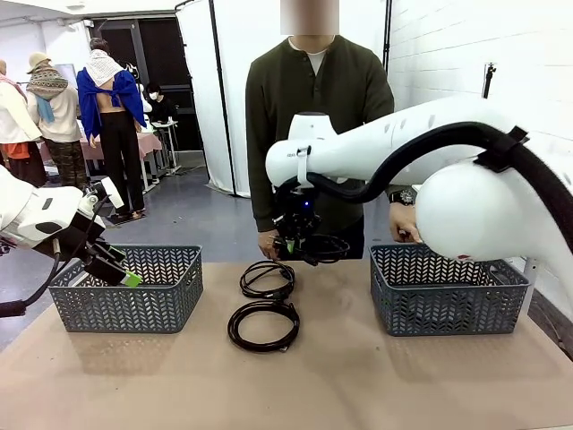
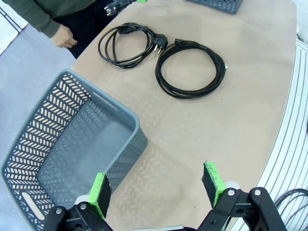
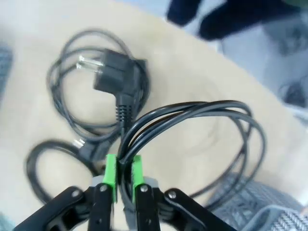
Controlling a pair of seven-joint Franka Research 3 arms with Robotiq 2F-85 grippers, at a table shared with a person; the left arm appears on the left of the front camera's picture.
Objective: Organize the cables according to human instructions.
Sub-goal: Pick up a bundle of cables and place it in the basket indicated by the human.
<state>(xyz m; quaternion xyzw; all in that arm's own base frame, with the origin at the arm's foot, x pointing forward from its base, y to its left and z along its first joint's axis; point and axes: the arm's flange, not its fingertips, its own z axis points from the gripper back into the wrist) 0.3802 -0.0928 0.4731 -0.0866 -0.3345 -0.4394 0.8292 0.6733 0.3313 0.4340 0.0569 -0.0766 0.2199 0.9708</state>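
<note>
My right gripper [image 1: 298,244] [image 3: 123,169] hangs over the far middle of the table, shut on a coiled black cable [image 1: 324,249] [image 3: 202,105]. That cable's loop and its plug [image 3: 113,70] dangle from the green pads. Below it, two more coiled cables lie on the table, one farther [image 1: 269,294] [image 2: 103,48] and one nearer [image 1: 261,347] [image 2: 159,72]. At the left, my left gripper [image 1: 121,269] [image 2: 156,185] hovers open and holds nothing, over the near edge of the left grey basket [image 1: 125,309] [image 2: 120,110].
A second grey basket [image 1: 448,309] stands on the right side of the table. A person stands at the far edge, one hand [image 1: 267,244] [image 2: 65,38] low near the table and the other hand [image 1: 403,224] behind the right basket.
</note>
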